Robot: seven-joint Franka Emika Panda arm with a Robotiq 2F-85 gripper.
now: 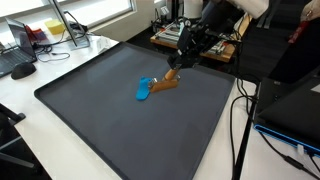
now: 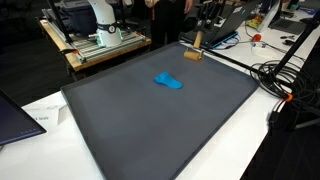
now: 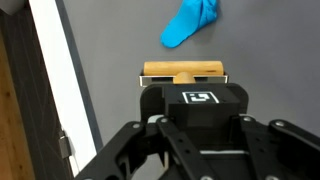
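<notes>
Wooden roller above the mat (image 2: 150, 120), close to one edge, held by its handle in the gripper (image 2: 196, 46). Cloth (image 3: 193, 25) lies on the mat nearer its middle, beyond the roller in the wrist view, near it but apart. Mat lies flat on the table (image 1: 70, 60).

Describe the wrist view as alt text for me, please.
The pincer is closed on the handle of a wooden roller over a dark grey mat. A crumpled blue item lies just beyond the roller, not touching it.
</notes>
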